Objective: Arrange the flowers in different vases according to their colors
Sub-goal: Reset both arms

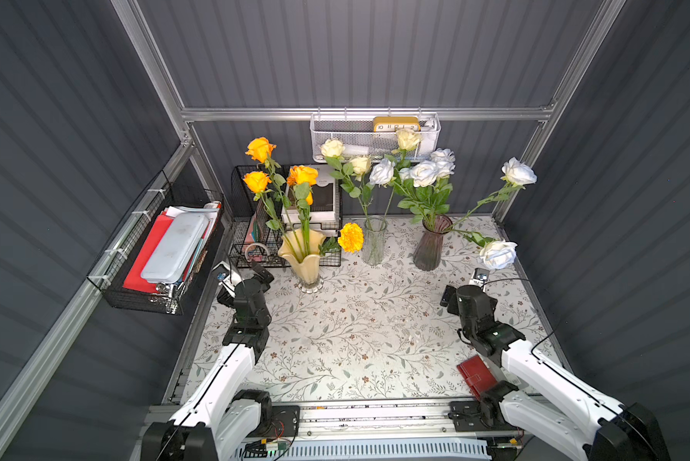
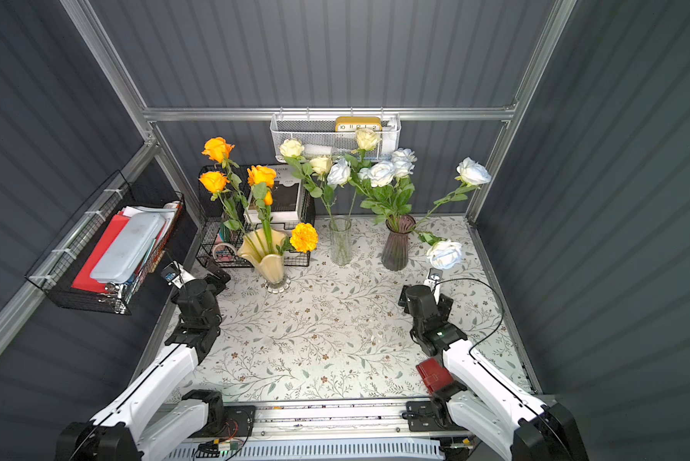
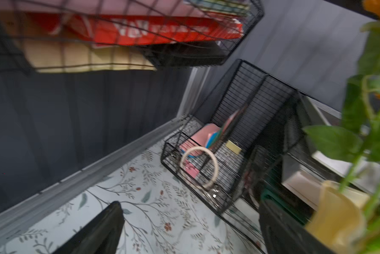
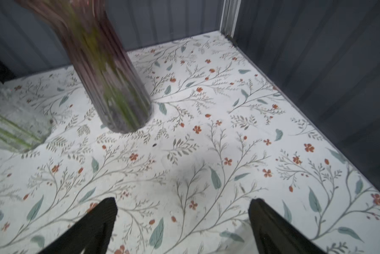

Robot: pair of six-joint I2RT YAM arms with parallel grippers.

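The left tool (image 3: 189,211) is spread wide, with nothing between its black fingers (image 3: 101,228). It hangs well above the floral-printed cloth of the bench (image 1: 355,343), facing a black wire rack (image 3: 206,167) and just beside the pale yellow vase with a wavy ruffled rim (image 1: 301,259). The right tool (image 4: 183,204) is spread just as wide and is also empty. It points toward the ribbed smoky purple glass vase (image 4: 110,83) but stays apart from it.

The three vases stand in a row along the far side of the bench, with the clear glass cylinder vase (image 1: 374,241) in the middle. In both top views, the orange roses (image 1: 260,148) stand in the yellow vase, and an orange marigold (image 1: 350,237) droops over its rim toward the clear one. The cream-yellow roses (image 1: 332,148) rise from the clear cylinder. The white bluish-tinged roses (image 1: 425,172) fill the purple vase. Two of them lean out toward the right arm's side, and one of these blooms (image 1: 498,254) hangs low near that arm's wrist.

A red flat case (image 1: 473,373) lies by the right arm.
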